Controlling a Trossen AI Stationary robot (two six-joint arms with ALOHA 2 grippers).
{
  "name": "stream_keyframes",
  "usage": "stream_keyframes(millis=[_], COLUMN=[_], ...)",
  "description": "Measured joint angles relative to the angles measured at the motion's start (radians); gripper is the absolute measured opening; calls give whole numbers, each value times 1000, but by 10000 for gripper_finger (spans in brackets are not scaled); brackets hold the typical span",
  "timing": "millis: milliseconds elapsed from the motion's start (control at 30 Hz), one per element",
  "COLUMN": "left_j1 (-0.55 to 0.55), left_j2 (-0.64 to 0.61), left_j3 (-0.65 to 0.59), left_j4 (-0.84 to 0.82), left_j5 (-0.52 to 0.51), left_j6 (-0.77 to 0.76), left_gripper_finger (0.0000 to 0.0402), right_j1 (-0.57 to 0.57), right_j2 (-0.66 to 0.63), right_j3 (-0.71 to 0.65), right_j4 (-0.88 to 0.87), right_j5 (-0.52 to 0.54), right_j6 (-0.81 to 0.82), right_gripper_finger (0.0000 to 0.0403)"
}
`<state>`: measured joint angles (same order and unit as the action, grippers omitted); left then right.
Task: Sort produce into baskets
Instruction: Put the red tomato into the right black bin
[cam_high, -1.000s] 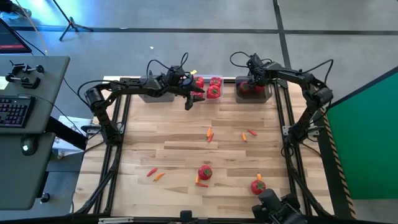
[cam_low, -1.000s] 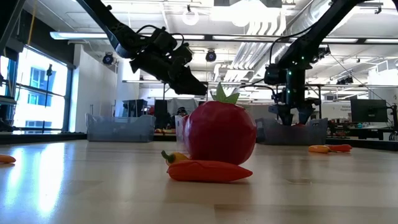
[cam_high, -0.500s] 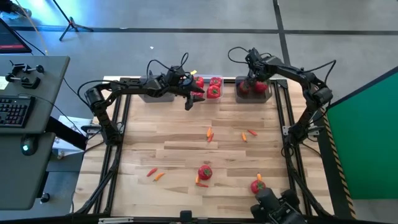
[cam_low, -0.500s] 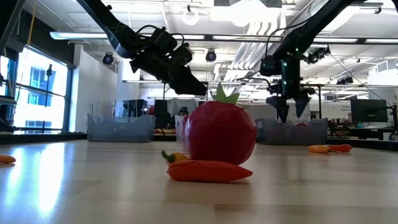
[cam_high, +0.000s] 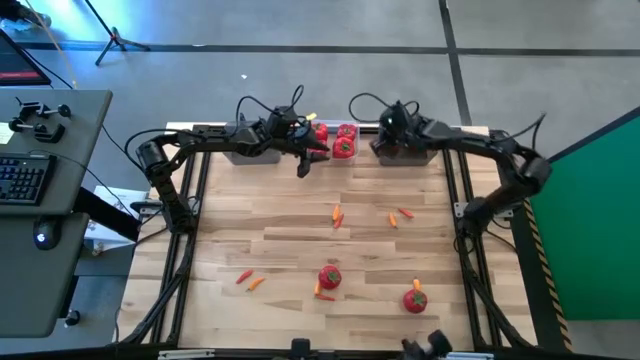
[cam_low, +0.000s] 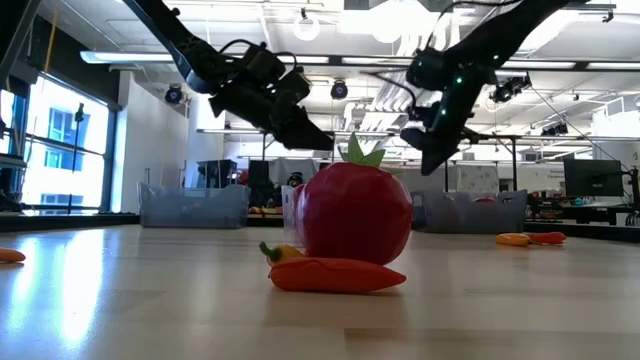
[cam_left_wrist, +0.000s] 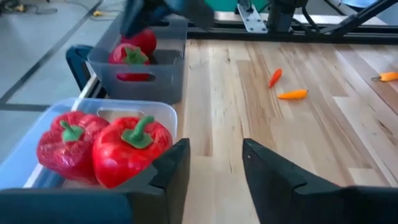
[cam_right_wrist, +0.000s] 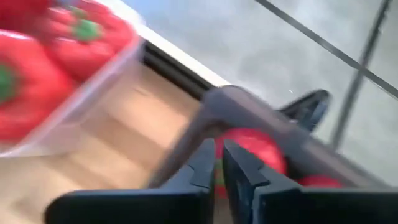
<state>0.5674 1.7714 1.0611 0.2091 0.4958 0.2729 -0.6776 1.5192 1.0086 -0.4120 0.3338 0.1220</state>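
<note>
While both arms are hovering at table's 12 o'clock, left gripper (cam_left_wrist: 214, 168) is gaping empty beside clear bin (cam_left_wrist: 163, 112); right gripper (cam_right_wrist: 219, 163) is pinching nothing over grey bin (cam_high: 405, 152).

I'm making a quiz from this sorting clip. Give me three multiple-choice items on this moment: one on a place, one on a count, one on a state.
1. Where are the red peppers?
A. in the clear basket
B. loose on the table
C. in the left gripper

2. How many tomatoes lie loose on the table?
A. none
B. two
C. five

3. How is the right gripper?
A. wide open
B. shut, empty
C. holding a carrot

Answers: 1 A, the high view shows them inside the clear basket. 2 B, the high view shows two near the front edge. 3 B, its fingers meet with nothing between them.
</note>
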Motion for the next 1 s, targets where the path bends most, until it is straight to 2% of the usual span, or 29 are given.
stream_keyframes(millis=[167, 333, 467, 600, 767, 867, 1000], left_j1=[-4, -19, -49, -92, -136, -157, -181], left_j2=[0, 0, 8, 27, 32, 32, 32], left_j3=[0, 0, 0, -1, -8, -77, -184], left_j4=[37, 96, 173, 230, 248, 371, 582], left_j5=[45, 59, 57, 44, -9, -34, -63], left_j6=[-2, -36, -60, -78, -82, -119, -189], left_gripper_finger=[84, 35, 4, 3, 1, 0, 0], right_j1=[92, 198, 293, 393, 481, 565, 712], right_j2=[-97, -207, -301, -385, -474, -512, -515], right_j3=[-129, -265, -340, -355, -355, -355, -295], right_j4=[135, 252, 256, 188, 23, -77, -252], right_j5=[-5, 72, 95, 102, -82, -129, -134], right_j6=[62, 62, 98, 121, 268, 367, 486], right_gripper_finger=[33, 5, 8, 2, 4, 9, 28])
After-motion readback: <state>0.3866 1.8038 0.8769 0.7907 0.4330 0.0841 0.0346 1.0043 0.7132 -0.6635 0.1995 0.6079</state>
